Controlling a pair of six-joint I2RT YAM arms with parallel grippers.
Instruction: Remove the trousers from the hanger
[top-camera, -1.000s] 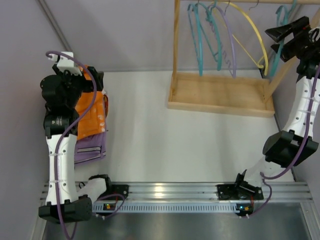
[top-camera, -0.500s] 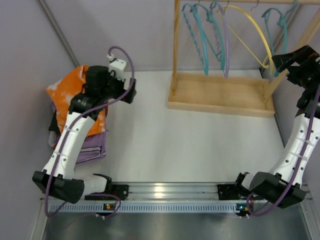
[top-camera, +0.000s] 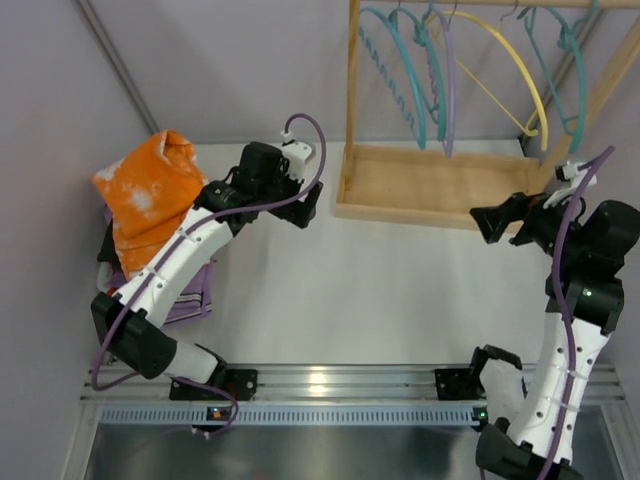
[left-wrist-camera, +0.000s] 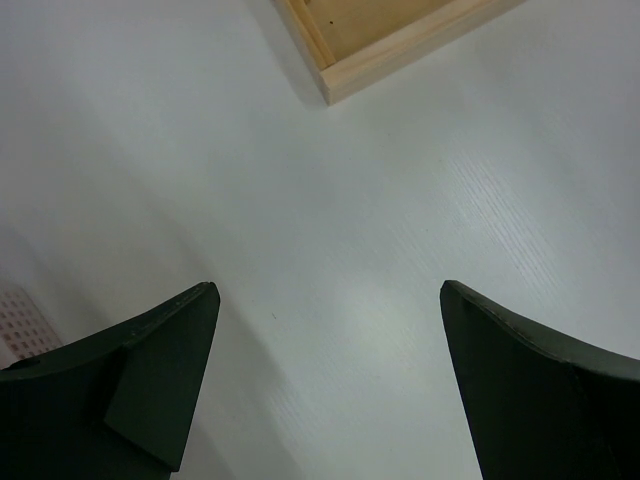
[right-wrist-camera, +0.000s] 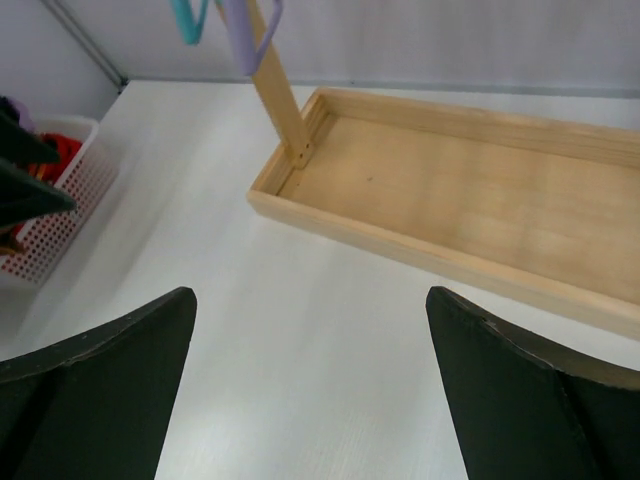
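Note:
The orange tie-dye trousers (top-camera: 150, 195) lie folded on top of a cloth pile at the far left, free of any hanger. The thin teal hanger (top-camera: 581, 85) hangs empty at the right end of the wooden rack. My left gripper (top-camera: 308, 205) is open and empty, over the bare table to the right of the trousers and apart from them; its wrist view (left-wrist-camera: 328, 290) shows only table between the fingers. My right gripper (top-camera: 490, 222) is open and empty in front of the rack's right end, below the hanger; its wrist view (right-wrist-camera: 308, 295) shows only table between the fingers.
The rack's wooden base tray (top-camera: 440, 185) stands at the back, also seen in the right wrist view (right-wrist-camera: 450, 200). A wavy teal hanger (top-camera: 385, 60), a purple one (top-camera: 447, 90) and a yellow one (top-camera: 515, 60) hang there. Purple cloth (top-camera: 190, 300) lies under the pile. A white basket (right-wrist-camera: 60, 200) stands at left.
My left arm swung right, away from the cloth pile, leaving the trousers uncovered on it. My right arm came down from the hanger at the rack's right end to the front of the tray.

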